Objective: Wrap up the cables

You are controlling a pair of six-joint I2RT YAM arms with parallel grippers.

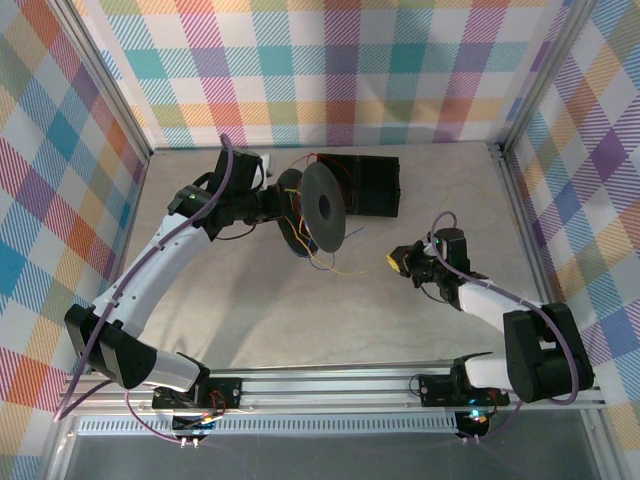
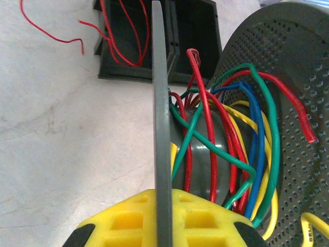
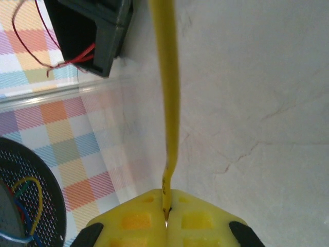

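Inside black box [image 2: 126,72], loose red cables [image 2: 134,64], left gripper [image 2: 163,221] clamping spool flange [image 2: 161,103], right gripper [image 3: 166,222] pinching yellow cable [image 3: 168,77].

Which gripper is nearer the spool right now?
Left. The left gripper is clamped on the rim of the spool; the right gripper sits apart, to its right in the top view, pinching a yellow cable.

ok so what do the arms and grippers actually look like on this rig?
The left arm and right arm have white shells between bulky black joints, with a purple cable running along each. The left gripper and right gripper have chunky yellow fingers with square recessed pockets, on black mounts. Both bases are bolted to a silver rail.
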